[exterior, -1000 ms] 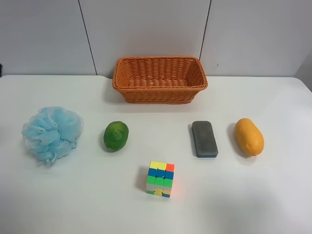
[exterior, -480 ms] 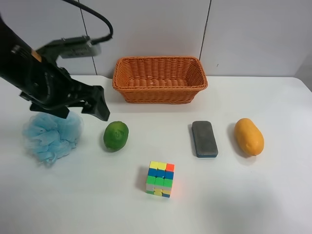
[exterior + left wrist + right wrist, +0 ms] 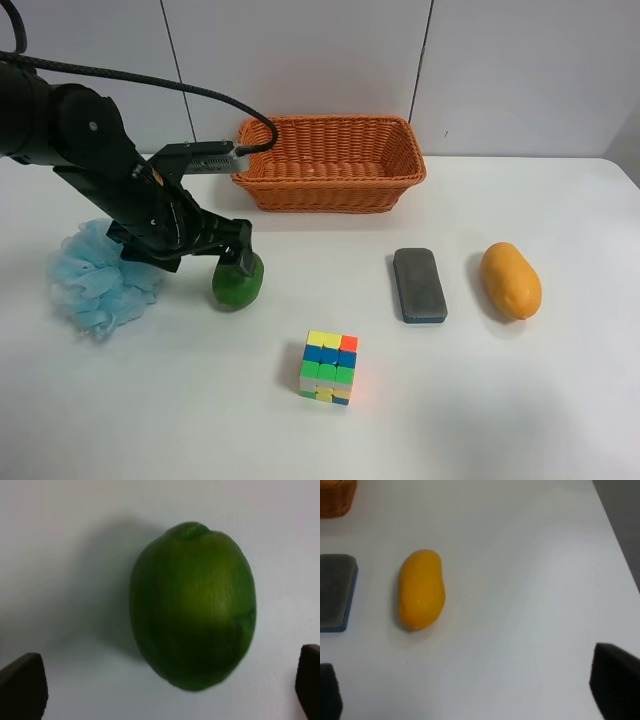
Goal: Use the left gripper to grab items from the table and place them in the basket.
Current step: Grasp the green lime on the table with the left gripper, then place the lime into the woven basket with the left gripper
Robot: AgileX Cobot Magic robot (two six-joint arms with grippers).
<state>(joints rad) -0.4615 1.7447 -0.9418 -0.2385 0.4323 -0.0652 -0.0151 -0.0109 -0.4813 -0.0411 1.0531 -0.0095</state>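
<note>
The left gripper [image 3: 238, 262], a black claw on the arm at the exterior high view's left, is over the green lime [image 3: 237, 284] on the white table [image 3: 520, 410]. In the left wrist view the lime [image 3: 195, 605] lies between the spread fingertips of the open gripper [image 3: 166, 682], which do not touch it. The blue pouf [image 3: 93, 285] is partly hidden by the arm. The puzzle cube [image 3: 329, 367], grey eraser [image 3: 419, 284] and mango [image 3: 510, 280] lie apart on the table. The wicker basket [image 3: 328, 190] stands at the back and looks empty.
The right gripper [image 3: 472, 687] is open and empty, hovering above the table near the mango [image 3: 421, 589], with the eraser [image 3: 335, 591] and a basket corner [image 3: 335, 500] in view. The table's edge shows in the right wrist view.
The left arm came into view from the left, passed over the pouf and moved right and down onto the lime. The objects have not moved.
</note>
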